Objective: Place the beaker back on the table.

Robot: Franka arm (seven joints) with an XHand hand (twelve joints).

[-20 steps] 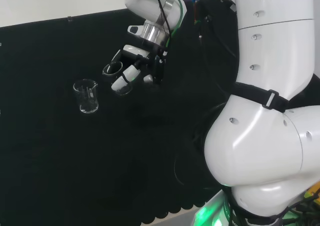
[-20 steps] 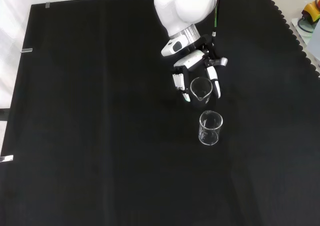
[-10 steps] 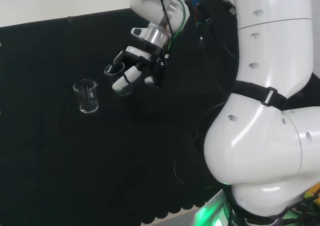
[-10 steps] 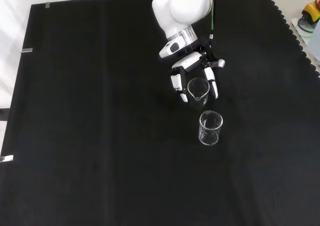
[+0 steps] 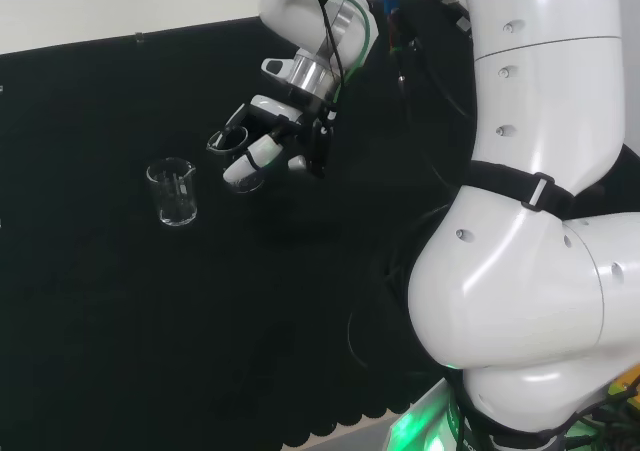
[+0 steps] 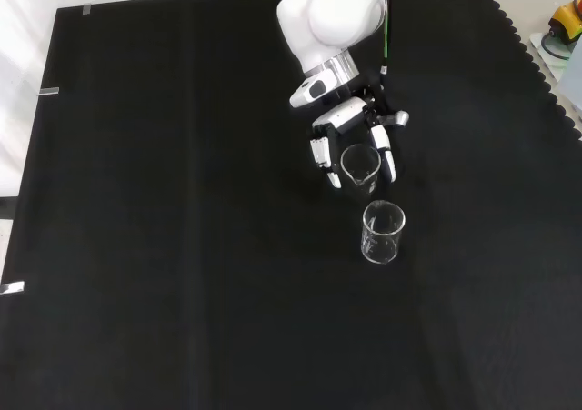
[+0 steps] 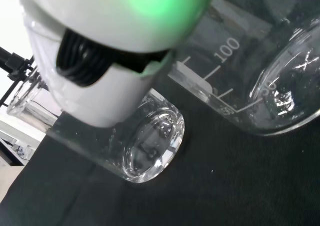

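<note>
- Front view: the hand [image 6: 350, 128] had its fingers curled round a clear beaker [image 6: 360, 166].
- A second beaker [image 6: 382, 232] stood just beside, on the black cloth [image 6: 164, 246].

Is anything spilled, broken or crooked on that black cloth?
Nothing stands out. One beaker stands upright on the cloth, and no spill shows. The hand holds a second beaker just beyond it in the front view.
</note>
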